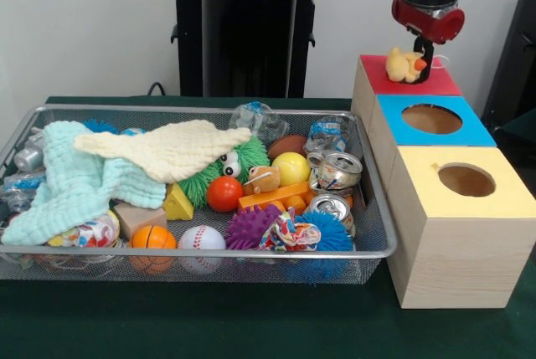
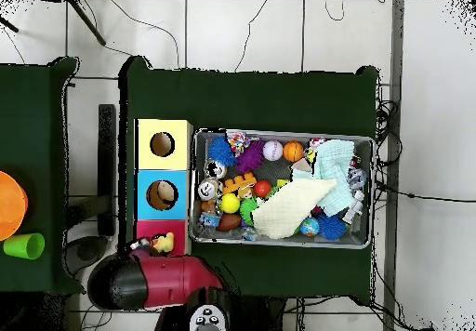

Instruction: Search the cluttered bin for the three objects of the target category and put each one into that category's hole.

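A yellow duck toy (image 1: 404, 65) (image 2: 165, 244) sits tilted just over the red-topped box (image 1: 444, 84) (image 2: 146, 231), hiding that box's hole. My gripper (image 1: 426, 59) reaches down from the red and black arm (image 2: 158, 281) and is shut on the duck's right side; one black finger (image 1: 428, 51) shows behind its beak. In the wire bin (image 1: 378, 233) (image 2: 283, 134), a small brown plush animal (image 1: 263, 179) lies beside a green furry toy with eyes (image 1: 219, 176) among balls and cans.
A blue-topped box (image 1: 477, 131) (image 2: 141, 195) and a yellow-topped box (image 1: 511, 196) (image 2: 141, 144) stand in line with the red one, each with an open round hole. A pale green cloth (image 1: 67, 183) and a cream cloth (image 1: 167, 151) cover the bin's left part.
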`<action>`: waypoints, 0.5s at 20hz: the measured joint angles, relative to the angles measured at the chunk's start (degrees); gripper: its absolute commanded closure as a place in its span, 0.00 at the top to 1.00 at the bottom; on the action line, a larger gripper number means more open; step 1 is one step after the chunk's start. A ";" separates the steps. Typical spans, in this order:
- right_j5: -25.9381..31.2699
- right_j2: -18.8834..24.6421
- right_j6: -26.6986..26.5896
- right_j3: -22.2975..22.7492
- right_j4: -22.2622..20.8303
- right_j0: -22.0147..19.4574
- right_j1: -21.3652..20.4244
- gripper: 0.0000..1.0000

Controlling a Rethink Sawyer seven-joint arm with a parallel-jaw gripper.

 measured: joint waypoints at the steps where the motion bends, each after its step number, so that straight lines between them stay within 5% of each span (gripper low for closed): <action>1: -0.12 0.01 0.00 -0.11 -0.34 -0.11 0.18 0.00; 10: -4.00 0.31 0.00 -1.76 -4.04 -1.11 5.71 0.00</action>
